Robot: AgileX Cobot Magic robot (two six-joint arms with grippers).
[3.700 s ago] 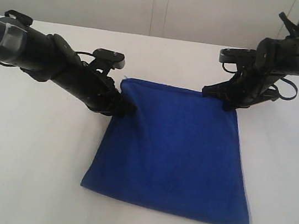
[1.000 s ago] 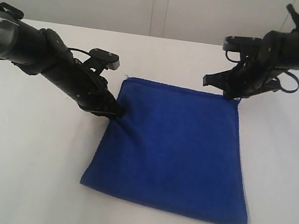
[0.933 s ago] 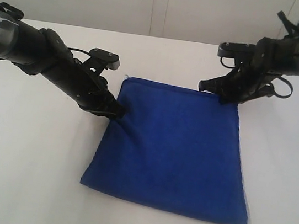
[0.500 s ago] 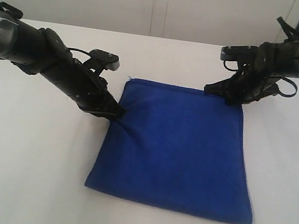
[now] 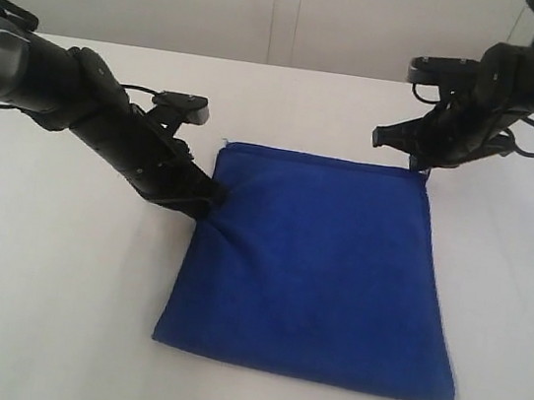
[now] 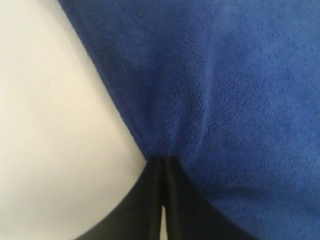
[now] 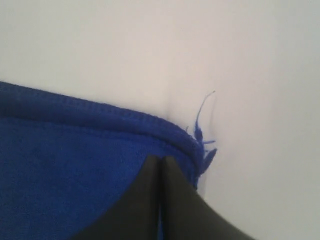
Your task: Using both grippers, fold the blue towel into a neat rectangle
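**The left gripper pinches the towel**

We see the towel [image 5: 317, 267] lying flat in the middle of the white table [image 5: 37, 277]. The left gripper [image 5: 210, 195] is clamped on its left edge, puckering the cloth there. The right gripper [image 5: 421, 167], fingers pressed together, hovers above the far right corner, where a loose thread sticks out.

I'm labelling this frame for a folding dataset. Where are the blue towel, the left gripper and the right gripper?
blue towel [image 5: 317, 267], exterior view, middle of the cloth.
left gripper [image 6: 164, 165], left wrist view, tips of the shut jaws.
right gripper [image 7: 160, 164], right wrist view, tips above the towel's frayed corner.
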